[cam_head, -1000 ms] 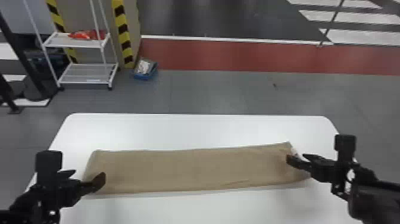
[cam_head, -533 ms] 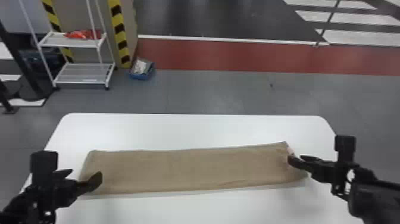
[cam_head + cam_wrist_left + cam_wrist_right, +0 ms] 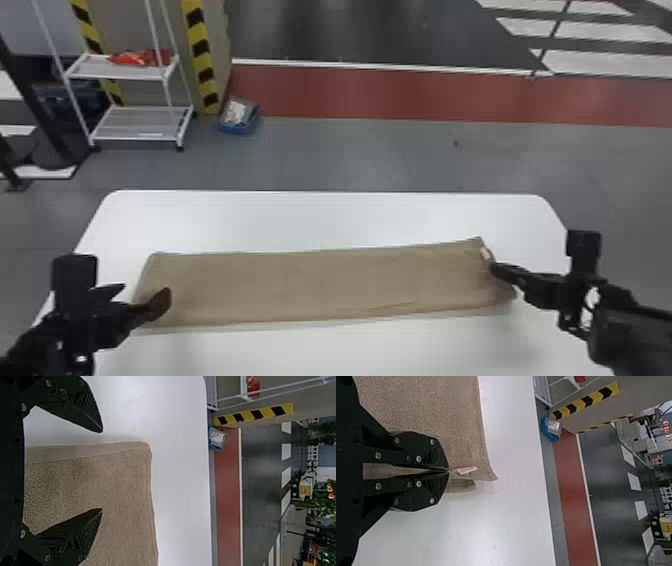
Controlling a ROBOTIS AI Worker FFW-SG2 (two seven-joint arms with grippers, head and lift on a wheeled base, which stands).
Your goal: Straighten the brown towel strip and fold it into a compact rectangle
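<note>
The brown towel strip lies flat and lengthwise across the white table, with a small crease near its front edge on the right. Over its left end is my left gripper, fingers spread. In the left wrist view that gripper stands open above the towel's end, one finger over cloth and one over the table. At the right end sits my right gripper. The right wrist view has this gripper shut on the towel's end edge, beside a small white tag.
Beyond the table's far edge stand a white rack and a blue bin on the grey floor, both well away from the arms. White tabletop borders the towel in front and behind.
The left gripper has held still relative to the towel over the last second. The right gripper stays at the towel's right end, and the towel looks unchanged.
</note>
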